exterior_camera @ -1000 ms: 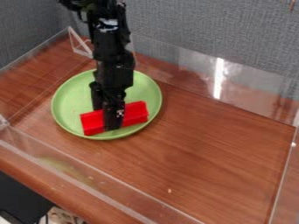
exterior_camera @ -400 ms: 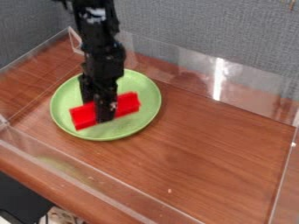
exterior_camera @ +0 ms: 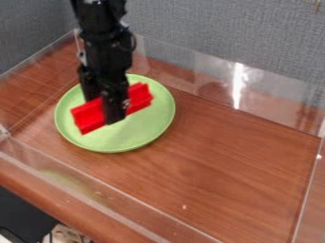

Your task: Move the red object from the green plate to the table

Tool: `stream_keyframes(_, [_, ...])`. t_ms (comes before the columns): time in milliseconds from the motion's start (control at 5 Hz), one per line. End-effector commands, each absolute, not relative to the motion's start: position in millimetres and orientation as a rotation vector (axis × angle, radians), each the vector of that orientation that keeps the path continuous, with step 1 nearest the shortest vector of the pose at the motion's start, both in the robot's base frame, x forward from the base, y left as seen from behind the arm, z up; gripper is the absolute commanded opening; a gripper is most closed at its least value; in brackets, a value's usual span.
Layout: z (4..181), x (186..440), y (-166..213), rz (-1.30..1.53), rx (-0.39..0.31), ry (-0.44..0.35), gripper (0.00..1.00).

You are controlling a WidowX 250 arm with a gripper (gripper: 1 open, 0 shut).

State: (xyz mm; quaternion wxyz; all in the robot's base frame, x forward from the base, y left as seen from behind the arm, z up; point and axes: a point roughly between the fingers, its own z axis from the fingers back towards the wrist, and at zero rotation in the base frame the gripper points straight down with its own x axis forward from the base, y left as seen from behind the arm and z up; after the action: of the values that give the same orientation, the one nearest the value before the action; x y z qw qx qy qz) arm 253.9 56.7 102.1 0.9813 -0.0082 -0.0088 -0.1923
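Observation:
The red object is a bright red bar, tilted, held a little above the middle of the green plate. My black gripper comes down from above and is shut on the red object across its middle, so both red ends stick out past the fingers. The round lime-green plate lies on the reddish-brown table at the back left. The arm hides the plate's far rim.
Low clear acrylic walls edge the table: the front wall, a back right panel and the left wall. Brown tabletop stretches right of and in front of the plate. A grey backdrop stands behind.
The gripper has risen and shifted left with the red object in it. The block has come up off the plate's surface and now hangs over its middle.

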Motion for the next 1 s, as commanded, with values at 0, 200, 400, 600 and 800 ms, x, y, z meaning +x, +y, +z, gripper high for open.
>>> stream_keyframes(0, [116.3, 252, 41, -0.361, 0.001, -0.073, 0.00])
stream_keyframes(200, [121.9, 257, 38, -0.330, 0.000, -0.069, 0.00])
stream_keyframes(400, [123.5, 262, 38, -0.293, -0.002, -0.058, 0.00])
stream_keyframes(600, [120.5, 273, 22, -0.375, -0.019, -0.063, 0.00])
stream_keyframes(800, [114.6, 286, -11, -0.497, -0.038, -0.062, 0.00])
